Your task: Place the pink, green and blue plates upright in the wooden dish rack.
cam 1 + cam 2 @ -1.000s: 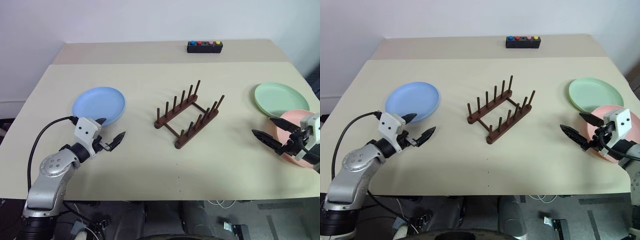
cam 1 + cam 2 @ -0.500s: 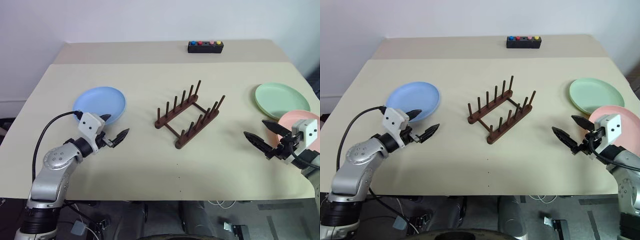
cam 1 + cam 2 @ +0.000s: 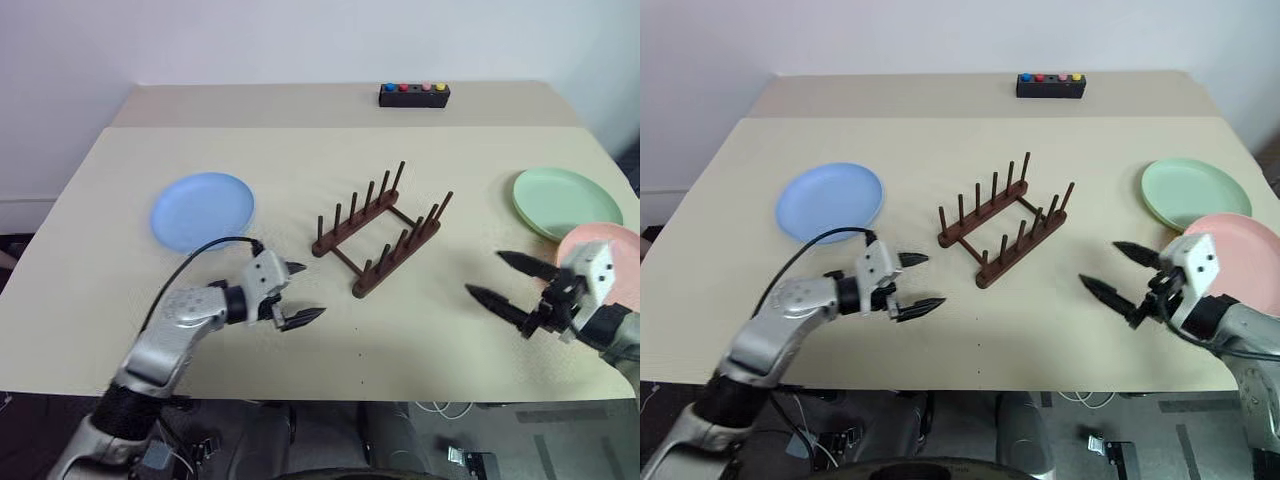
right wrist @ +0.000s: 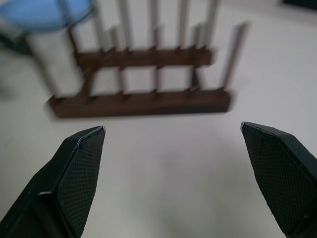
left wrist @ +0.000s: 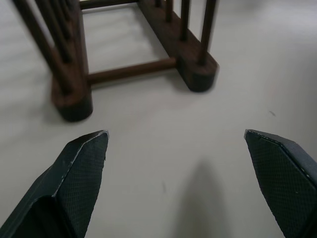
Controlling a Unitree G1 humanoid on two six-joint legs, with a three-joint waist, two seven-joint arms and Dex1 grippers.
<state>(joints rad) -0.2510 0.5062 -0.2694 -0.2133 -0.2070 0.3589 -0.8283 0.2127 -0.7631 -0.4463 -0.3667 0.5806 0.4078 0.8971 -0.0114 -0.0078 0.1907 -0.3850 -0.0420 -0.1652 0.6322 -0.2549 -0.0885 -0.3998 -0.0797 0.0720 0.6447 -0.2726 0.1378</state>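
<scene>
on the table (image 3: 300,370), head views: wooden dish rack (image 3: 380,232) mid-table, empty; blue plate (image 3: 202,209) flat at left, green plate (image 3: 565,199) and pink plate (image 3: 615,262) flat at right, pink rim over green. left gripper (image 3: 298,293) and right gripper (image 3: 512,282) both with fingers wide, empty. left wrist view: rack end (image 5: 133,49) close ahead. right wrist view: rack side-on (image 4: 143,74). risk, judged: nudging the light rack askew with a sideways sweep. no readable writing.
</scene>
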